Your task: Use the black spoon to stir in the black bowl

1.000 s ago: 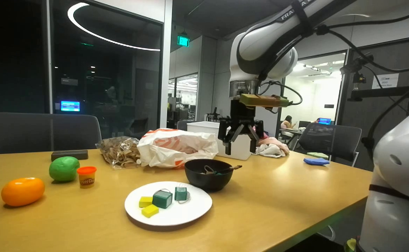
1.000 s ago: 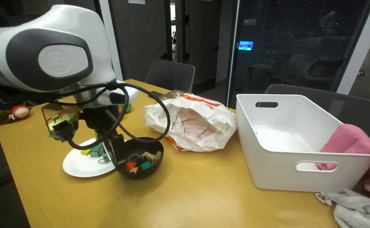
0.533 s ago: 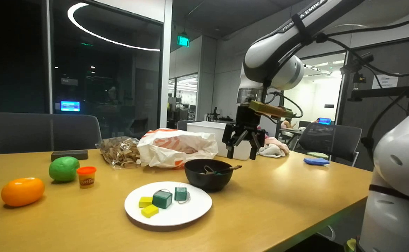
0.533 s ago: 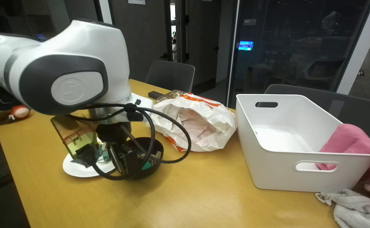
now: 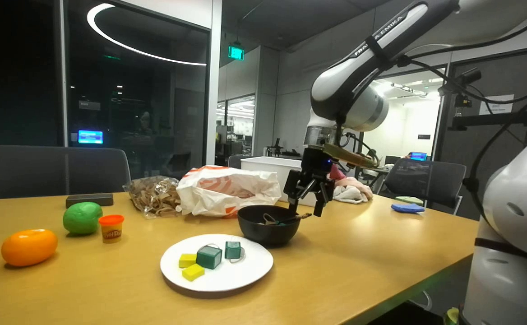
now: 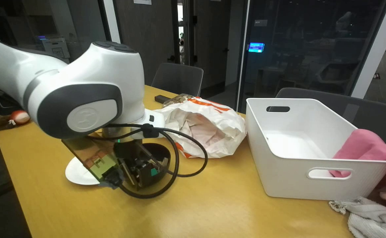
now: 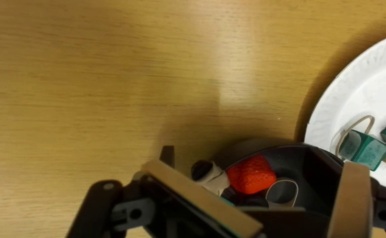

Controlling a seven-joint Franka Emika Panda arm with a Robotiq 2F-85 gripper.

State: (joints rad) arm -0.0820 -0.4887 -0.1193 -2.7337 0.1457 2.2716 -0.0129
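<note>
Over the surface [image 5: 358,271], you've just dropped the spread fingers [image 5: 319,207] toward three o'clock of the black bowl [image 5: 268,234] in an exterior view, apparently bracketing what's likely the black spoon [image 5: 306,216] jutting out, so grasp looks close, stirring not begun.

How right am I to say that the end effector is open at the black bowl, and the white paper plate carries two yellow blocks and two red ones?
The red is wrong: as an exterior view shows, those are two green blocks. The rest is right: the end effector is open at the black bowl, and the white paper plate also carries two yellow blocks.
</note>
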